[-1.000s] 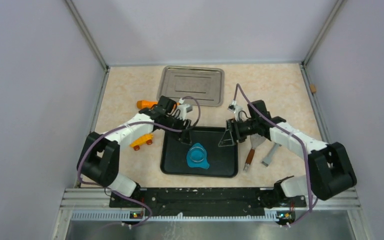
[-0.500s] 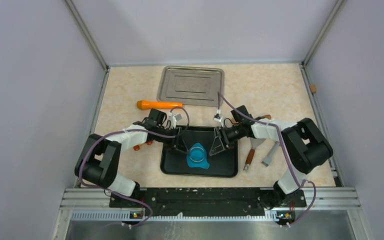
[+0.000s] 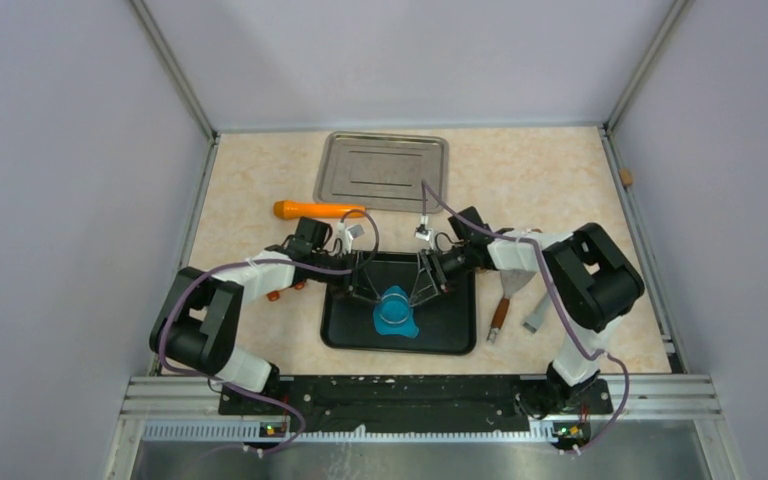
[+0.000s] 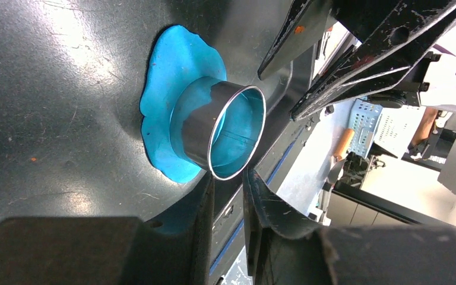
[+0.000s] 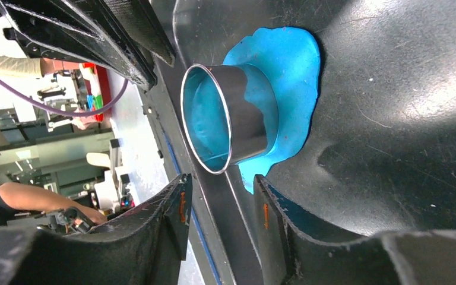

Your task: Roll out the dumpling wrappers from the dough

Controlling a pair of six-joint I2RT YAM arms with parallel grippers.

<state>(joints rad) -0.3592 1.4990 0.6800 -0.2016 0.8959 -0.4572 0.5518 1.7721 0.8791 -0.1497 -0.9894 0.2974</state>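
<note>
A: Dough (image 3: 400, 328): flat blue sheet in the middle of the black tray (image 3: 345, 330). A steel ring cutter (image 3: 394, 304) stands upright on it. No free wrapper in sight.
B: What's changed?
A: Both arms have swung in from the tray's far corners. Left gripper (image 3: 370, 295) and right gripper (image 3: 416, 294) now flank the cutter, just beside it. Jaws have narrowed, the left to a slim gap, the right wider. Both are empty.
B: Meaning?
A: Probably about to take the ring and lift it off a cut disc.
</note>
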